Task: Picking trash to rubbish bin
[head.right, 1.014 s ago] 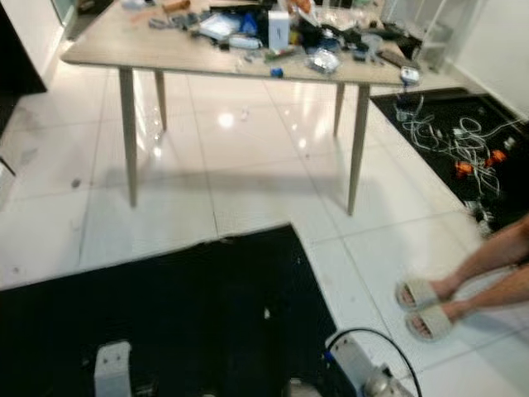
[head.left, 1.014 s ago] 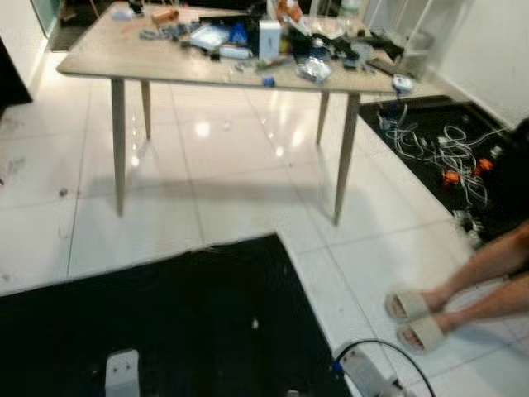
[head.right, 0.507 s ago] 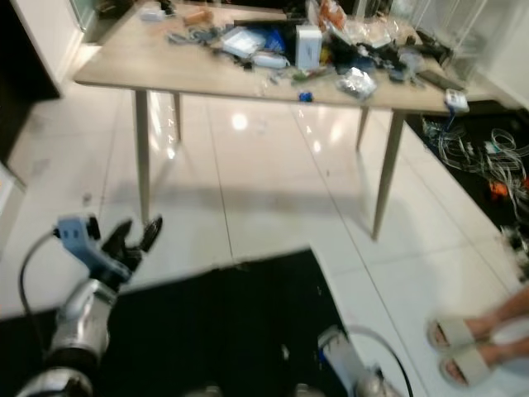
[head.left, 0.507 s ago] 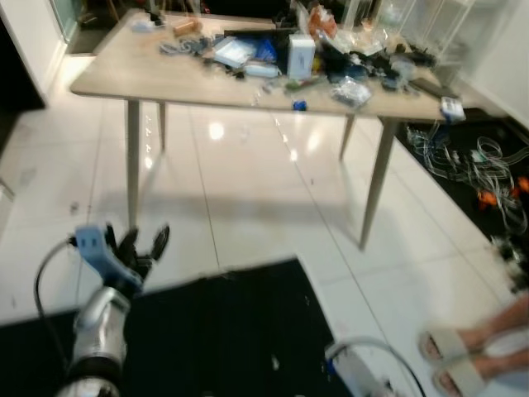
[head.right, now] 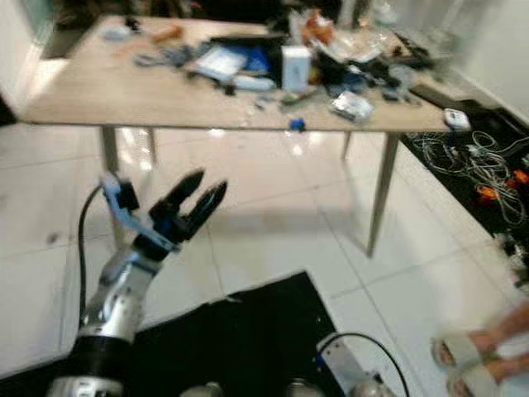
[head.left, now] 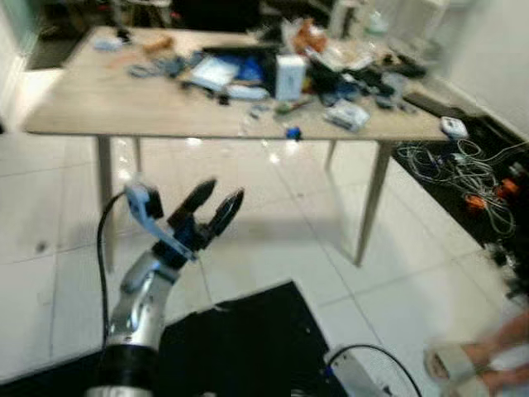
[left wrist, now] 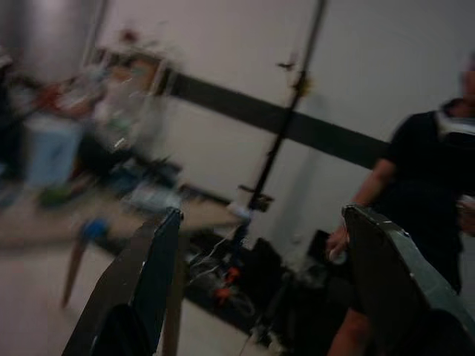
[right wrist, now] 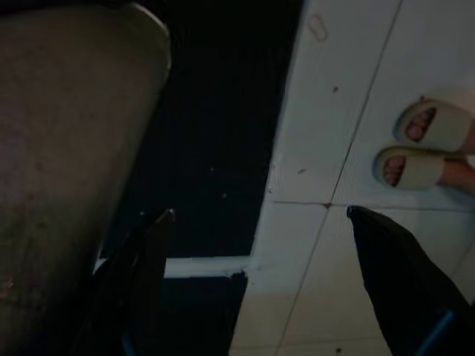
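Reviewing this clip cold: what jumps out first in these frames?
The left gripper stands raised in the foreground with its fingers open and empty, pointing toward the wooden table. That table's far half is heaped with clutter, including a white box. To the right, tangled cables lie on a black mat, and a person's sandalled feet rest on the white tiles near the right arm, which hangs low with its gripper open.

We see our left gripper (head.left: 216, 203) raised from the 8 o'clock corner toward mid-frame, its fingers now spread, where a second ago the arm was mostly out of sight. Our head camera has swung, bringing the cluttered counter (head.left: 99, 124) closer and pushing the person's sandalled feet (head.right: 463, 357) toward 5 o'clock.
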`<state>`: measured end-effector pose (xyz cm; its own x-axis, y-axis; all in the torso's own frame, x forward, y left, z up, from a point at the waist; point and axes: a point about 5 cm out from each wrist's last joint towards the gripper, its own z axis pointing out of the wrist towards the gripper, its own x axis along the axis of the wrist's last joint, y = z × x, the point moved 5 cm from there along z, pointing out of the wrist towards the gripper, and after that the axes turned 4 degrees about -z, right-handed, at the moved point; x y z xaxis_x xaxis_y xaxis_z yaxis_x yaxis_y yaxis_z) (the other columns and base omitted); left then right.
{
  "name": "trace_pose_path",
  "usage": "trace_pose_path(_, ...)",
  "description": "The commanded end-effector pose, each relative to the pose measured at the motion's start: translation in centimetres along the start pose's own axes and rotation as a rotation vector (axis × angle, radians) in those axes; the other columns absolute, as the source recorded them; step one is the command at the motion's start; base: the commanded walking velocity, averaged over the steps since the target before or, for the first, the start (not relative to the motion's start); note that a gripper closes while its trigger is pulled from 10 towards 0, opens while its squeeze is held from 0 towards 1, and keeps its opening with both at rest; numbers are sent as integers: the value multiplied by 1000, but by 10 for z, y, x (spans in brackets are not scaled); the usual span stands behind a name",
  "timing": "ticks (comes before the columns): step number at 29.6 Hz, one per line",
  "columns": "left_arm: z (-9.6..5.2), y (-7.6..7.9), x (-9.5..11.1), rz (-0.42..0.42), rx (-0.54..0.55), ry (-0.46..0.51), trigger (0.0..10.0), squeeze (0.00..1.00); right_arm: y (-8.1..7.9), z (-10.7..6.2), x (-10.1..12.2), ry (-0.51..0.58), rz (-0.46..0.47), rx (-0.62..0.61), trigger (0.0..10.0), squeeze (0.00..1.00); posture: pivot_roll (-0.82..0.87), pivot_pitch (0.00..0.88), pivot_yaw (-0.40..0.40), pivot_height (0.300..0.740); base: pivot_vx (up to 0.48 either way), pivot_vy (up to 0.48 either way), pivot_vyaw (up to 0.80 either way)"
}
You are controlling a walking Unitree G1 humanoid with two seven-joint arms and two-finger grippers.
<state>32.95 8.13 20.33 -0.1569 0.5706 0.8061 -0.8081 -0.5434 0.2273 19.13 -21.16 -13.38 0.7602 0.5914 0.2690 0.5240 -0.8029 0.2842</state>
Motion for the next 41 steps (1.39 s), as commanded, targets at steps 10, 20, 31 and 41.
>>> trace_pose_path(10,18,16,-26,41,31,-113,10000,0,-4,0,-8,-7,12,12,10000,0,45,99,23,740,480,0,-141)
trace_pose_path(20,20,13,-30,126,51,-163,10000,0,-1,-1,-17,-24,18,9,10000,0,41,101,24,740,480,0,0)
trace_pose_path(31,29,17,-41,324,31,-272,10000,0,1,-1,-17,-24,19,5,10000,0,28,95,24,740,175,0,-577)
trace_pose_path(41,31,23,-64,513,-20,-427,10000,0,1,-1,-15,-27,2,5,10000,0,24,89,25,740,402,0,0)
